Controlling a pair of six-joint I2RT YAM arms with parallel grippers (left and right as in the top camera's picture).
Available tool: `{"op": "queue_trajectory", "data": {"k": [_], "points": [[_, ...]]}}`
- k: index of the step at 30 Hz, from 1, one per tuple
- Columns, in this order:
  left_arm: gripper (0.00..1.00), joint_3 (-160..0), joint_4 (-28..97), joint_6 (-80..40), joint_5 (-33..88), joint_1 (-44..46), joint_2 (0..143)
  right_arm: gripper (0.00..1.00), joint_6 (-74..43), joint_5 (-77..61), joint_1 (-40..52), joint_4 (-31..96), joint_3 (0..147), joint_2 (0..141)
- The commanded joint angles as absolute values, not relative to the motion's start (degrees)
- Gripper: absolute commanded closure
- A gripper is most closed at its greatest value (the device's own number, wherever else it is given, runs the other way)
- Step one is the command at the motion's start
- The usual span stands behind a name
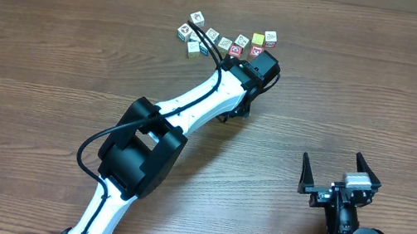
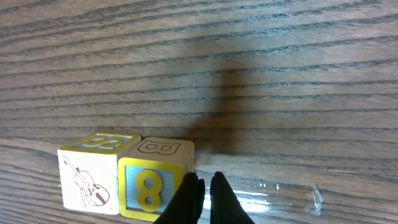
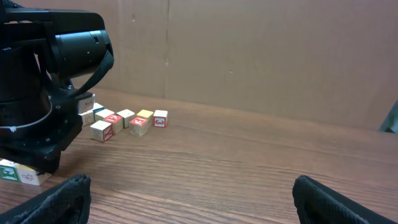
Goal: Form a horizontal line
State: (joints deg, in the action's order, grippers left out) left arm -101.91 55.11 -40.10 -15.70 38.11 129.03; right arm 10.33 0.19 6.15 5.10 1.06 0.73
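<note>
— How are the claws found?
— Nearest, the right claw [image 1: 334, 164] is held wide apart, with nothing in it. The left claw [image 2: 206, 180] is pressed together, empty, low over the table [image 2: 280, 74].
— And the row of cubes [image 2: 124, 183]?
— In the wrist view it is set just left of the closed tips, two cubes seen edge to edge; contact cannot be told. Farther off, loose cubes [image 1: 224, 44] are scattered.
</note>
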Motion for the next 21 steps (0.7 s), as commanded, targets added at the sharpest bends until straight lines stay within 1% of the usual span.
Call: {"op": "queue_trajectory", "data": {"k": [1,21], "points": [[0.96,-101.34,55.44,-41.36,-16.95,37.52,130.02,0.0,10.37,-0.14,6.37,4.82,0.45,0.16],[0.96,-101.34,55.46,-42.0,-16.91,37.47,130.02,0.0,10.39,-0.14,6.37,4.82,0.45,0.16]]}}
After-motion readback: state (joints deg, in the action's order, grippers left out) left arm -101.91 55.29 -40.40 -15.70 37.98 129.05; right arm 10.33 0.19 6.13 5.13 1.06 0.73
